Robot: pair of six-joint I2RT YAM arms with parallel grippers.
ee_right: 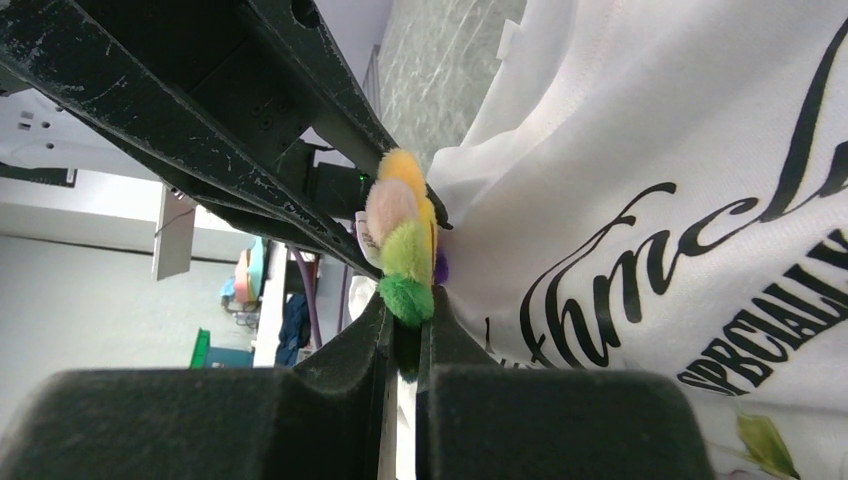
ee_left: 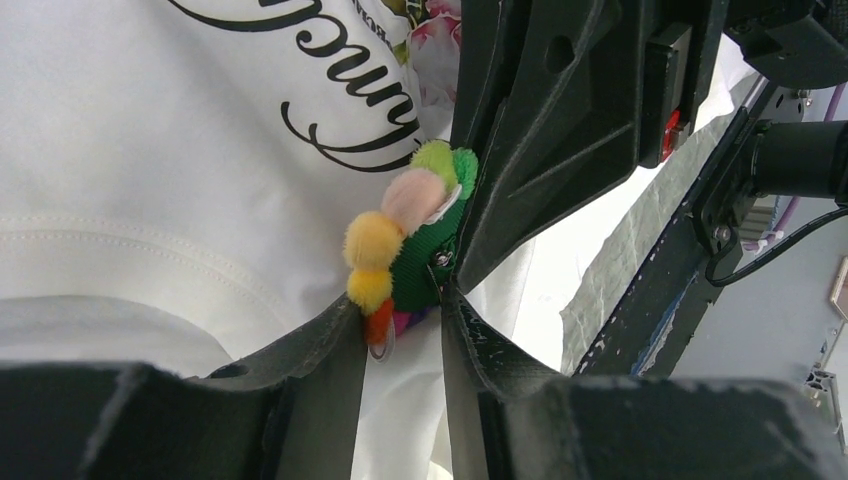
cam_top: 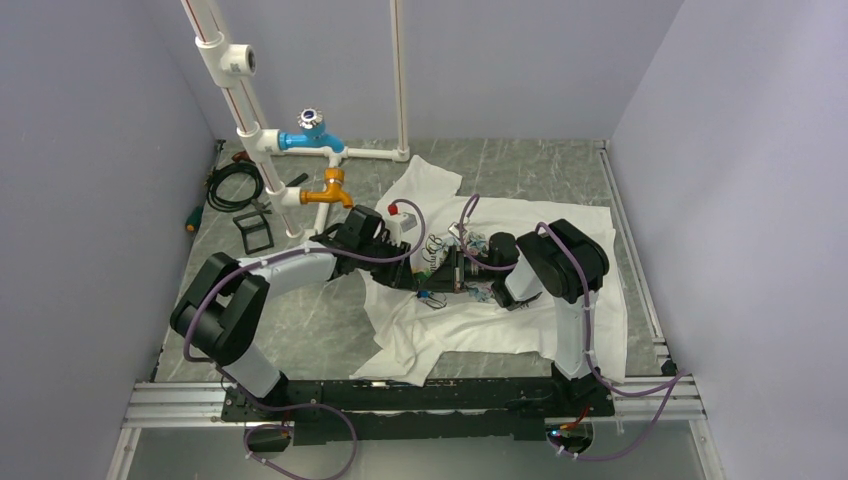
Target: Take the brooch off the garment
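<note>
The brooch [ee_left: 400, 250] is a small pin of fluffy yellow, pink, green and orange balls on the white T-shirt [ee_left: 150, 150] below the black cursive lettering. My left gripper [ee_left: 402, 305] is part open around its lower orange and purple end. My right gripper [ee_right: 405, 305] is shut on its green end [ee_right: 405, 285]. The right fingers [ee_left: 520, 170] reach in from the upper right of the left wrist view. In the top view both grippers, left [cam_top: 432, 272] and right [cam_top: 462, 268], meet over the shirt [cam_top: 560, 320] and hide the brooch.
A white pipe frame with a blue valve [cam_top: 310, 135] and an orange tap [cam_top: 325, 190] stands at the back left, close to the left arm. A black cable coil [cam_top: 235, 185], a small black frame [cam_top: 255, 232] and a screwdriver [cam_top: 193, 218] lie at the far left.
</note>
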